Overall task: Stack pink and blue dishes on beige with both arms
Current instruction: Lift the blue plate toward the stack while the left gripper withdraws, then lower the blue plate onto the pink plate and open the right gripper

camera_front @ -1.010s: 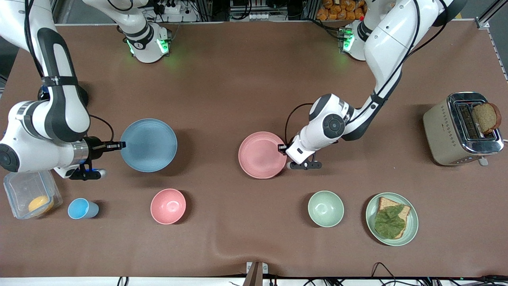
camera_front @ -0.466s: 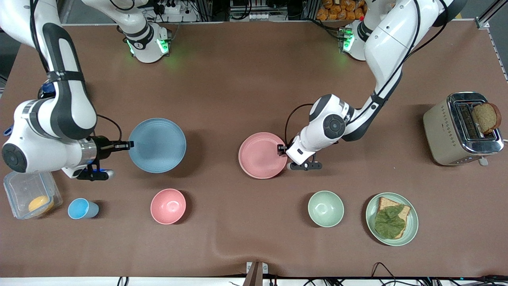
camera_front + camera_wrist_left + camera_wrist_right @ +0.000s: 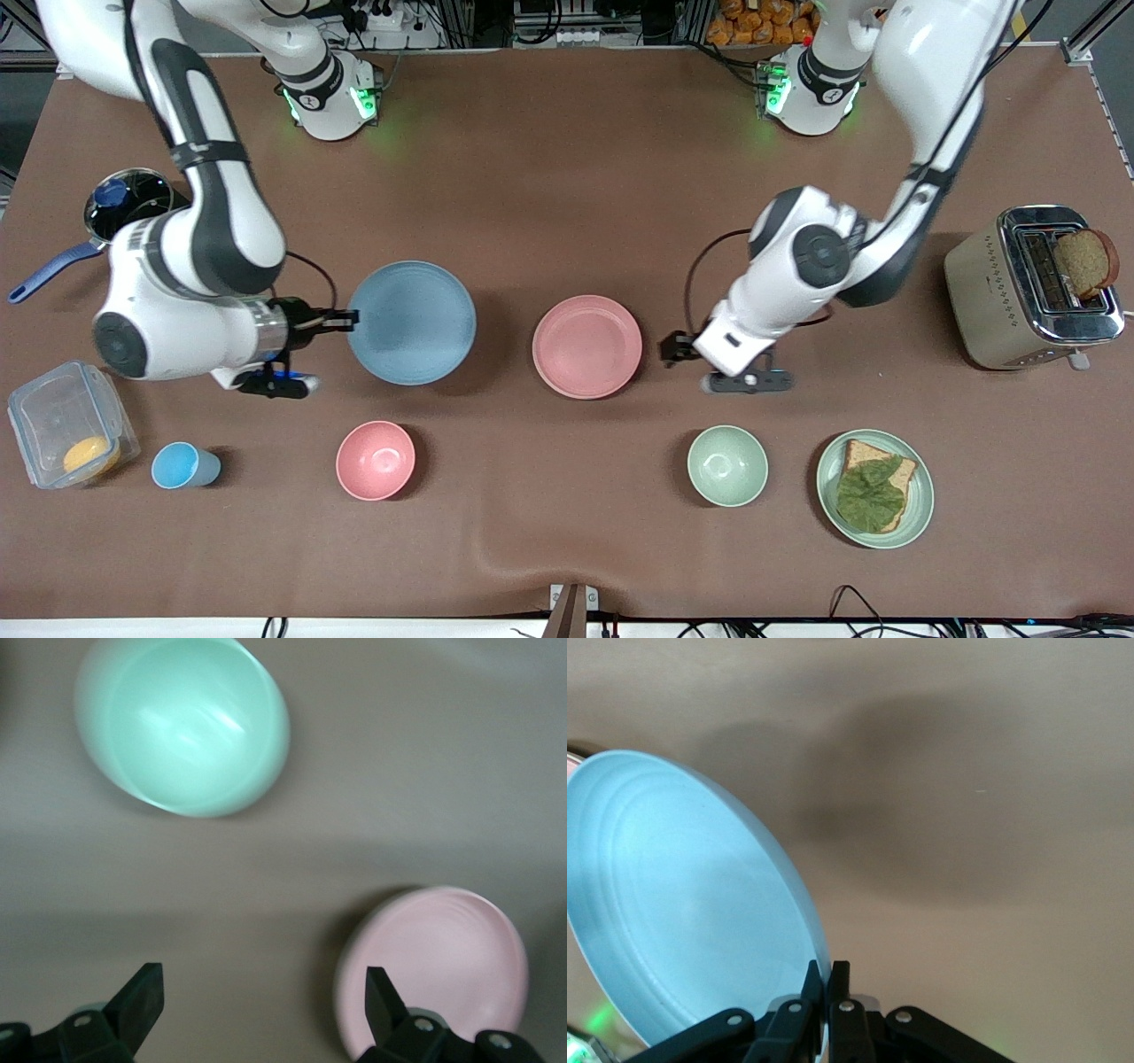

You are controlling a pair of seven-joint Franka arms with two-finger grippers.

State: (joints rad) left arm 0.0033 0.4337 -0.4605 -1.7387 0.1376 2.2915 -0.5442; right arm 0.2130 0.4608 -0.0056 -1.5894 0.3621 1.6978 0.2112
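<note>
- We see the green bowl (image 3: 727,465) and pink bowl (image 3: 375,460) nearest the front camera.
- Pink plate (image 3: 586,346) lies flat mid-table; we see no beige plate.
- Left gripper (image 3: 676,348) hangs just beside the pink plate's rim, fingers (image 3: 142,1003) spread wide, holding nothing.
- Right gripper (image 3: 341,320) pinches the blue plate (image 3: 411,322) by its rim, lifted over the table beside the pink plate.
</note>
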